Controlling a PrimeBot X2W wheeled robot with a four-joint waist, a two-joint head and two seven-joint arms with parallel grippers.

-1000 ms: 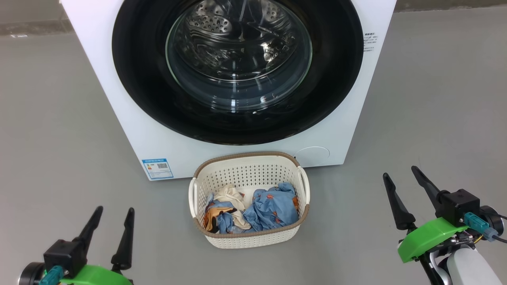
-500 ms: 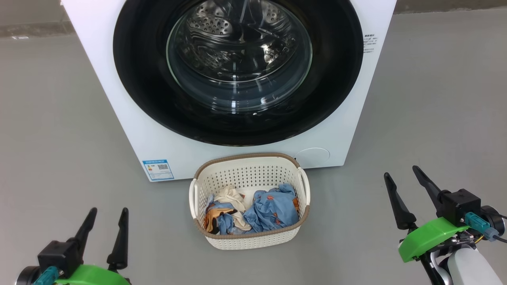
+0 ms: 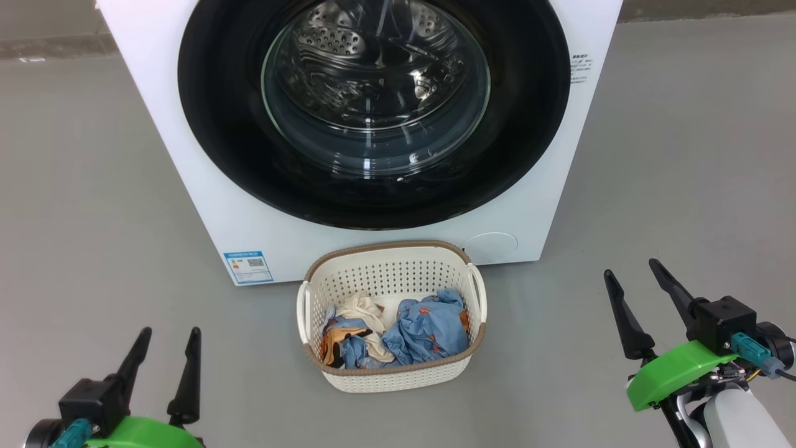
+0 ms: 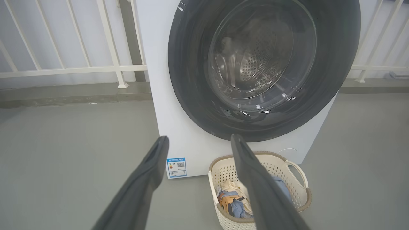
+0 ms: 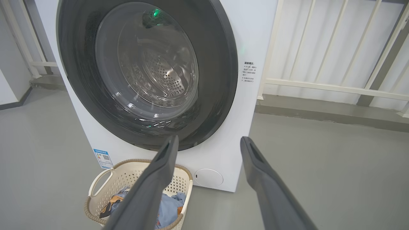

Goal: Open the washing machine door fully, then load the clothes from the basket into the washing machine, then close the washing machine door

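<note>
Your head cam looks fwd and steeply down: washing machine (image 3: 242, 230) fills upper centre of frame w/ its top cropped, basket (image 3: 398, 376) at lower centre. Left wrist cam sits low, off to the left, facing the machine front from a bit back; basket lands lower right of frame. Right wrist cam mirrors that from the right: basket lower left, white railing (image 5: 319, 85) upper right. All 3 share the door (image 3: 374, 87), basket and blue label sticker (image 3: 248, 266).
</note>
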